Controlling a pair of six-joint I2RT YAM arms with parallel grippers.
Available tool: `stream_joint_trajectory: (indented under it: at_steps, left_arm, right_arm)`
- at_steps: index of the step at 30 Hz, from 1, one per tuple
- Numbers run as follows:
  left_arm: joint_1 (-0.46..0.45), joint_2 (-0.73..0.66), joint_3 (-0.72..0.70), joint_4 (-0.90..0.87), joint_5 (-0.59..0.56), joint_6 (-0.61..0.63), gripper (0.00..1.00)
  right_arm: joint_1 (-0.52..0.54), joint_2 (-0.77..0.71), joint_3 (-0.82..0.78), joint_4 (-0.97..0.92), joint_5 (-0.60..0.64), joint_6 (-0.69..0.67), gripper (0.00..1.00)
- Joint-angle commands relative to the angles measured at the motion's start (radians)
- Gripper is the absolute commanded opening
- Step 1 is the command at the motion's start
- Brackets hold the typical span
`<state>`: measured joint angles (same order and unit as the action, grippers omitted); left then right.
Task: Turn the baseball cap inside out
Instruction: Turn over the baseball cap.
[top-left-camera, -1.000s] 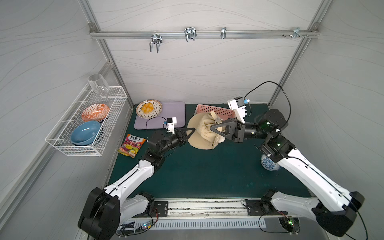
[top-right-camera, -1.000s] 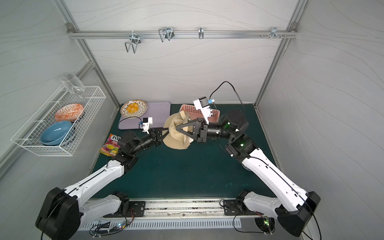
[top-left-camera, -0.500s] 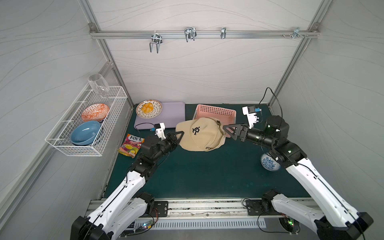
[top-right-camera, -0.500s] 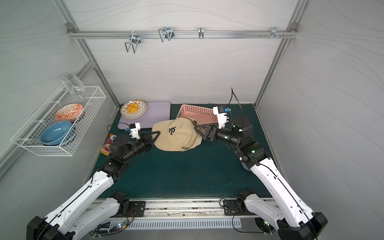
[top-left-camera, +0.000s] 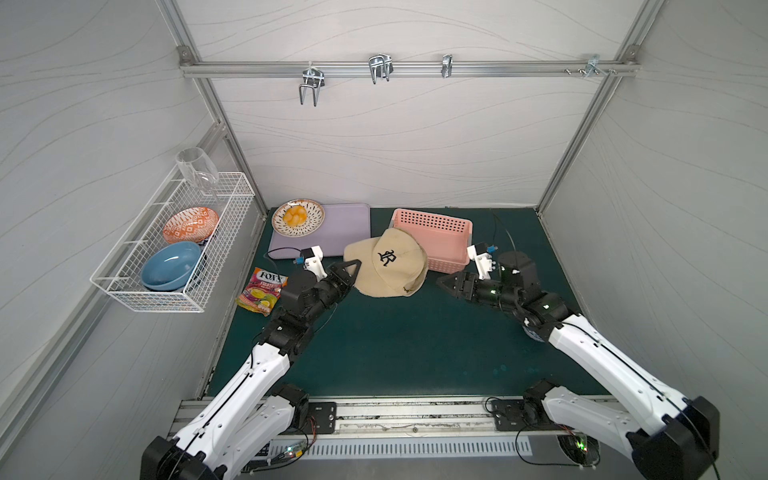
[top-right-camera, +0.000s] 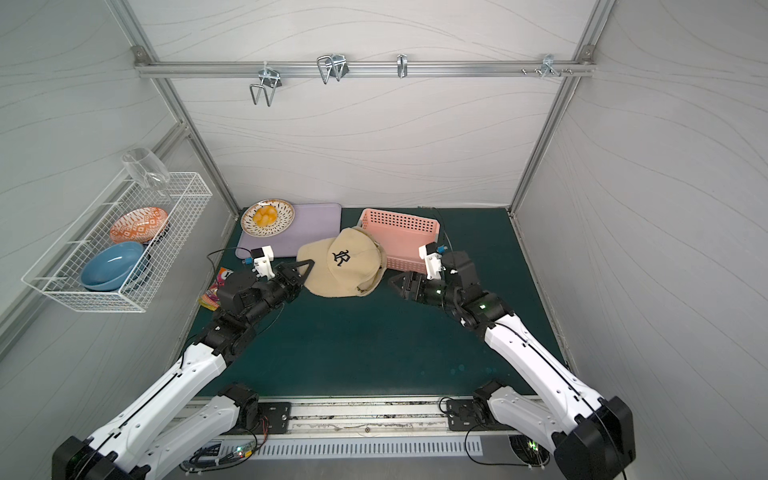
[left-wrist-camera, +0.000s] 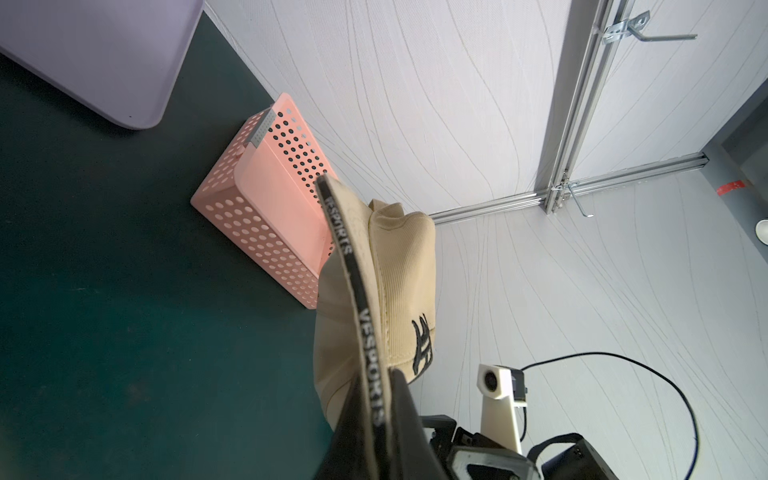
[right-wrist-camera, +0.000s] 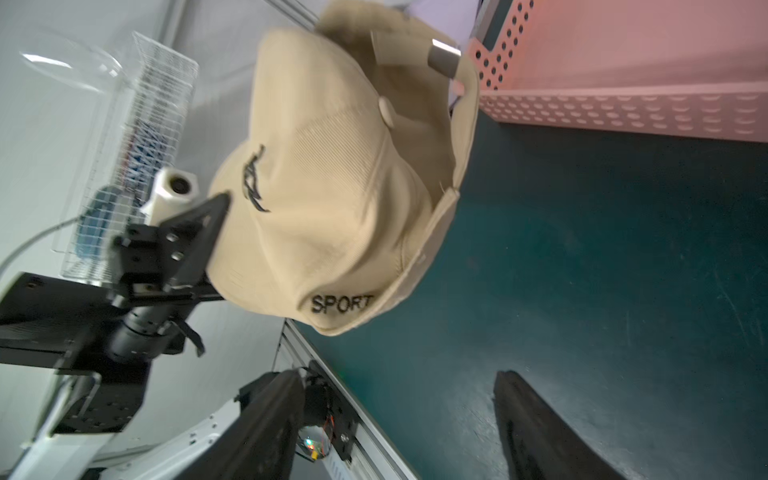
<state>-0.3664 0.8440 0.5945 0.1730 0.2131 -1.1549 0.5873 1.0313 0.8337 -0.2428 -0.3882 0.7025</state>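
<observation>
While the left gripper (top-left-camera: 352, 269) was clamped on the brim of the cap (top-left-camera: 392, 262), the right gripper (top-left-camera: 442, 282) hung near the crown without touching it, its jaws wide apart and empty. The cap was right side out, monogram up, over the dark green mat (top-left-camera: 415, 345) toward the back. Its crown overlapped the front corner of the pink basket (top-left-camera: 440, 226); whether it touched the mat could not be told. A lilac tray (top-left-camera: 349, 224) bearing a plate (top-left-camera: 316, 214) lay at the back left, and a sweet bag (top-left-camera: 261, 289) lay at the mat's left edge. Pale, wavy-lined walls enclosed the cell. A wire rack (top-left-camera: 166, 293) hung on the left wall, and a hook rail (top-left-camera: 415, 68) crossed the back.
</observation>
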Motion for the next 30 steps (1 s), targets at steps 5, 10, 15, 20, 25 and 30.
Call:
stream_joint_trajectory:
  at_steps: [5, 10, 15, 20, 25, 30]
  left_arm:
    - [0.006, -0.019, 0.117, -0.122, -0.062, -0.003, 0.0]
    - [0.006, -0.027, 0.255, -0.428, -0.189, -0.093, 0.0]
    - [0.006, 0.016, 0.403, -0.678, -0.2, -0.234, 0.0]
    - [0.006, 0.047, 0.427, -0.688, -0.131, -0.27, 0.0]
    - [0.006, 0.052, 0.435, -0.721, -0.143, -0.253, 0.0]
    - [0.006, 0.065, 0.425, -0.694, -0.089, -0.263, 0.0]
  right_arm:
    - [0.077, 0.032, 0.098, -0.061, 0.052, -0.356, 0.77]
    - [0.122, -0.007, -0.006, 0.046, -0.009, -0.801, 0.76]
    - [0.213, -0.014, -0.102, 0.143, -0.11, -1.243, 0.81]
    - [0.27, 0.033, -0.111, 0.247, -0.027, -1.355, 0.79]
    - [0.297, 0.033, -0.119, 0.32, 0.054, -1.396, 0.76]
    - [0.3, 0.061, -0.09, 0.287, 0.069, -1.474, 0.75]
